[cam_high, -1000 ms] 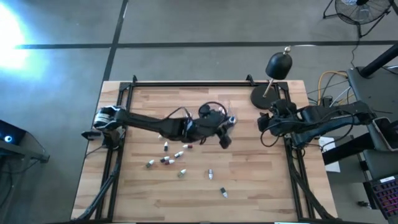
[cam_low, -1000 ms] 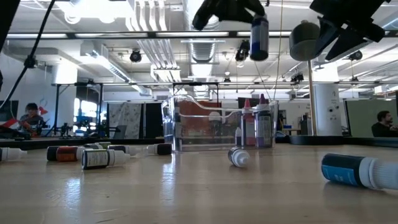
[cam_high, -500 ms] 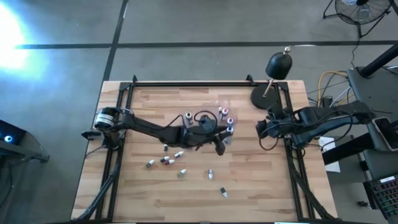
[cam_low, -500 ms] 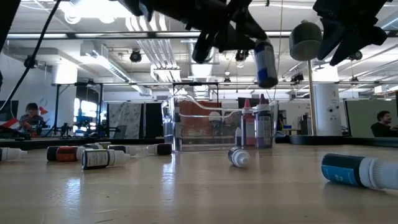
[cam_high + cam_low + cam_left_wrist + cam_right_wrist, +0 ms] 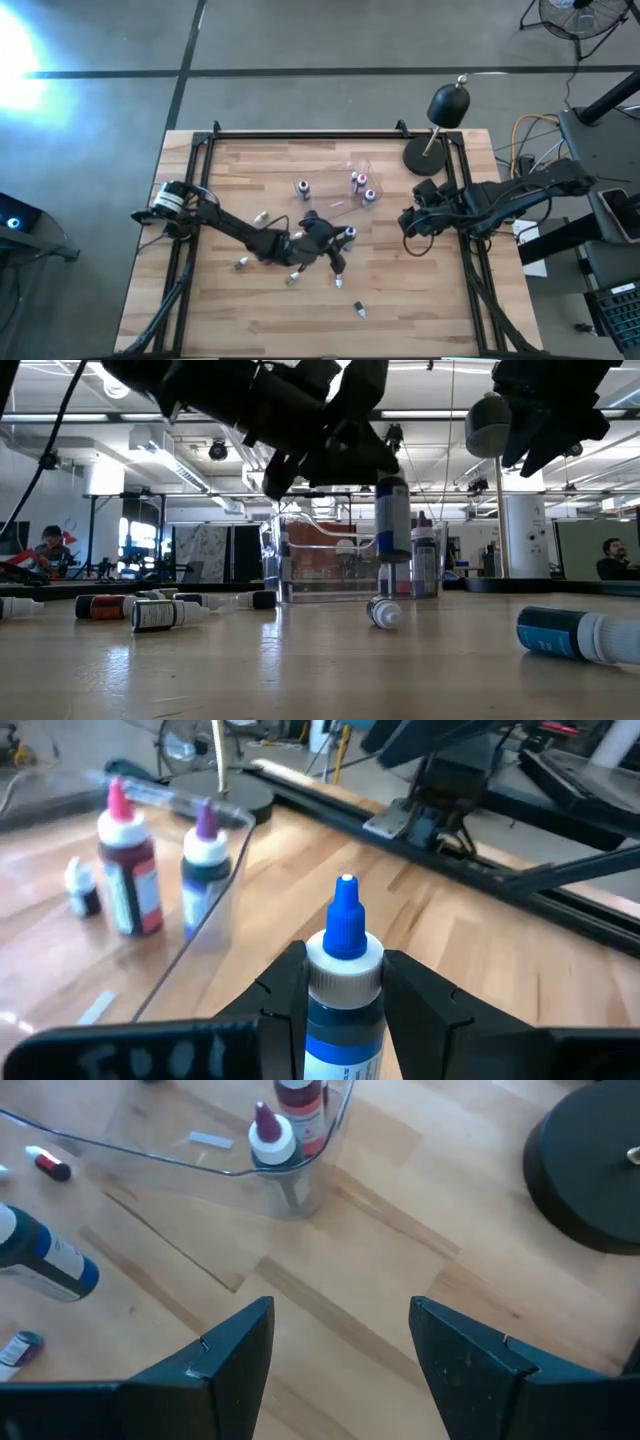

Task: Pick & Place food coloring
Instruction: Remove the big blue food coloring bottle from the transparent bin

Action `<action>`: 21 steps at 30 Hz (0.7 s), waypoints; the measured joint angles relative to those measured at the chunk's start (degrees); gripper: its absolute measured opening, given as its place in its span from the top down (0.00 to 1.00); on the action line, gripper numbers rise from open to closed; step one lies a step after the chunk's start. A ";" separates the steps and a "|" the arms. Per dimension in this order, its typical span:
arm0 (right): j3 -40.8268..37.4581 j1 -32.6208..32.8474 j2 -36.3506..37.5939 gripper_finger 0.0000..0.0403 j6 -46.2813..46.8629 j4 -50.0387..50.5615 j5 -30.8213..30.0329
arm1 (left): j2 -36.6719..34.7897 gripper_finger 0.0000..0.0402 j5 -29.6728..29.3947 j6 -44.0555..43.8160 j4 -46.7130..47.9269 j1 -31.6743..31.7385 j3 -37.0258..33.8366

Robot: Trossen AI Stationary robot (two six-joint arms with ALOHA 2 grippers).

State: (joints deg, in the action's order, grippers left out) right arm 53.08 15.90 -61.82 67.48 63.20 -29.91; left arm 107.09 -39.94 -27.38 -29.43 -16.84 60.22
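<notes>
My left gripper point(image 5: 338, 248) is shut on a food coloring bottle point(image 5: 392, 520) with a blue cap and blue label, in the air near the table's middle, on the near side of the clear tub point(image 5: 335, 185). Four more bottles stand upright in the tub point(image 5: 215, 870). Several food coloring bottles lie on their sides on the wood, among them one with a blue label point(image 5: 575, 635) and one with a white cap point(image 5: 383, 612). My right gripper point(image 5: 340, 1365) hovers open over the table's right part point(image 5: 410, 220), beside the tub's right end. My left gripper pinches the bottle between its two fingers at the white shoulder point(image 5: 343, 962), just under the blue cap. The fingers point(image 5: 285, 985) come from the table's left, slanting down. The bottle stands about upright, cap up, its body point(image 5: 392, 545) hanging below the fingers, lifted clear of the table.
A black lamp with a round base point(image 5: 425, 155) stands at the far right corner. Black rails point(image 5: 300, 135) frame the table. Loose bottles point(image 5: 292, 277) lie across the near-left part. Two people sit in the room beyond point(image 5: 50, 545) point(image 5: 615, 555).
My left gripper has carried the blue-capped bottle from above the tub toward the near edge and a little left, and down. The bottle is still upright, much lower. My right gripper has shifted slightly toward the table's left.
</notes>
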 joint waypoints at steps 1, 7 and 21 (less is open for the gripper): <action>0.00 0.00 -0.52 0.44 0.00 -0.32 0.00 | 0.00 0.81 -0.42 -1.04 -0.09 -0.26 -0.75; 0.00 0.00 -2.95 0.44 -0.17 -2.80 0.04 | 0.00 0.81 -5.21 -2.52 -0.99 -1.23 -4.93; 0.00 -0.04 -5.09 0.44 -0.11 -3.78 1.09 | -0.06 0.80 -7.58 -5.44 -3.61 -2.41 -10.03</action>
State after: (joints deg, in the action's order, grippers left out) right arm 53.08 15.86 -66.92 67.37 59.42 -28.82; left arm 107.03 -47.52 -32.82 -33.04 -19.25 50.19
